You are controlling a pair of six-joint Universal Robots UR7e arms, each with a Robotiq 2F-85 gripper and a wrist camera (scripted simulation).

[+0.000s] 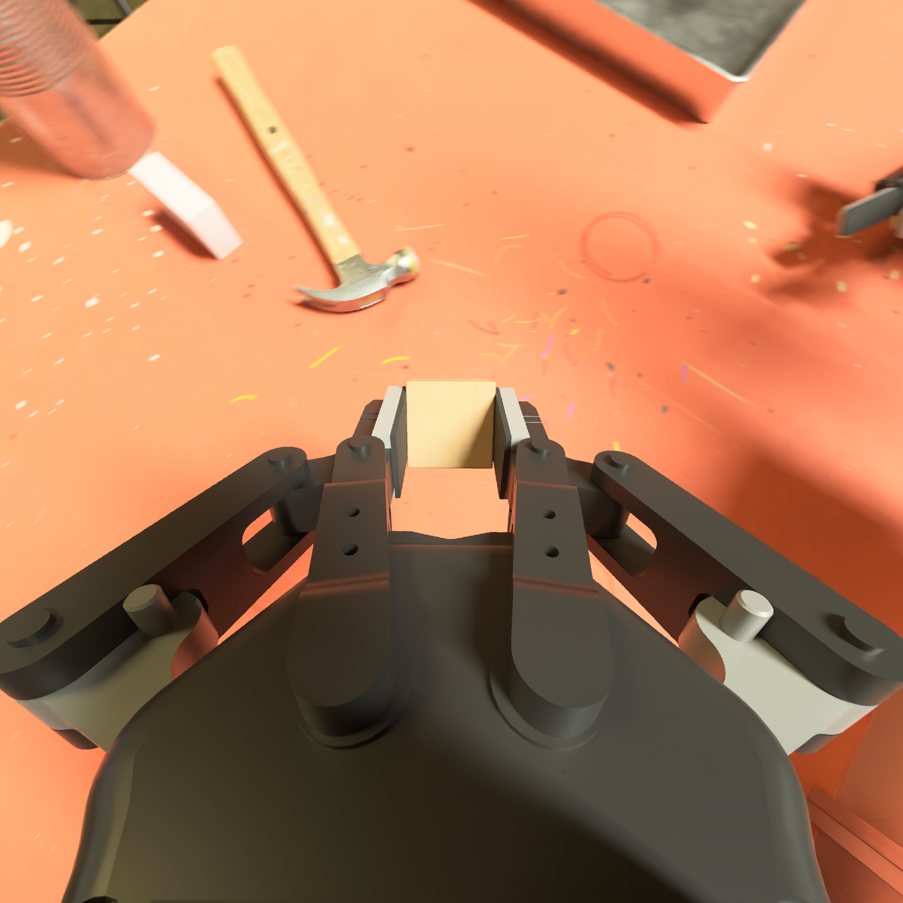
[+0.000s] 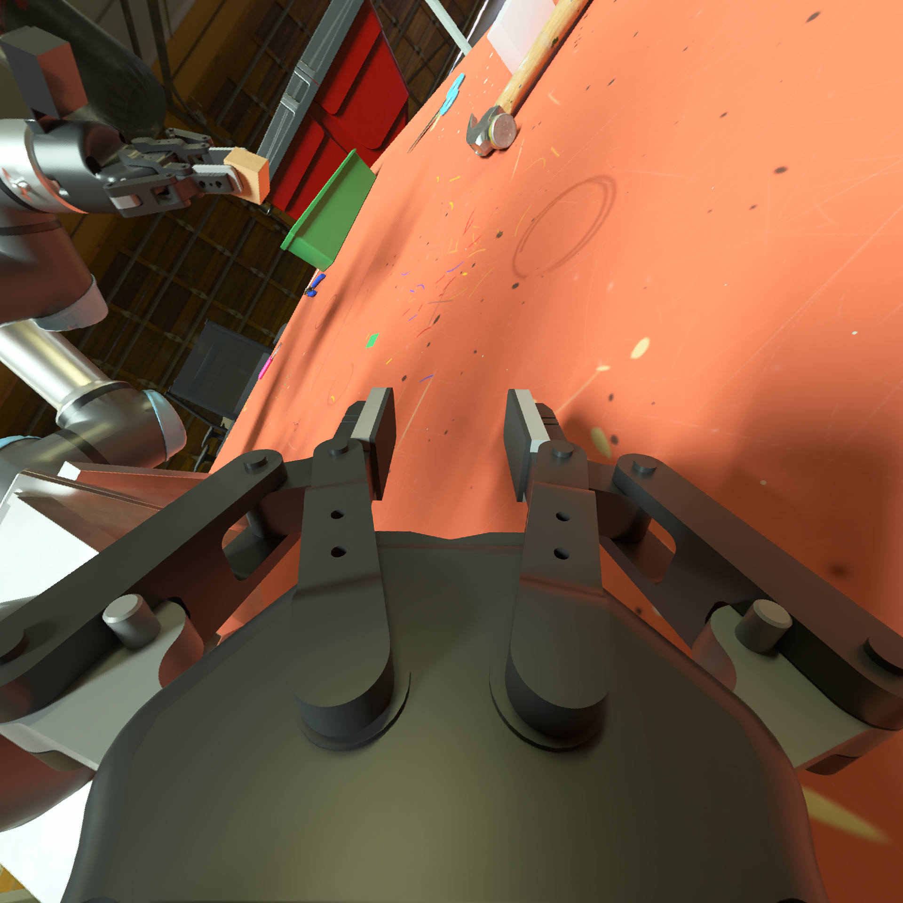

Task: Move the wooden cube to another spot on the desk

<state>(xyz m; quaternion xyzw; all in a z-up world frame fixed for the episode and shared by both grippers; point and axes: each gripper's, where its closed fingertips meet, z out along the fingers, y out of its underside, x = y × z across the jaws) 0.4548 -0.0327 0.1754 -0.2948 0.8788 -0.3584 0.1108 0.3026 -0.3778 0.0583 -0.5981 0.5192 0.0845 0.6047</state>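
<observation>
ahead: bare desk (image 1: 488, 161) | left: hammer (image 1: 312, 195), white block (image 1: 188, 205) (glass jar (image 1: 63, 93) behind) obstruct

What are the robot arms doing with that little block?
The left end effector is shut on the wooden cube, pinching it by two opposite sides and holding it up above the orange desk. The right end effector is open with nothing in it, off to the side over the desk. A hammer, a white block and a green bin sit on the desk, and nothing is touching them.
</observation>
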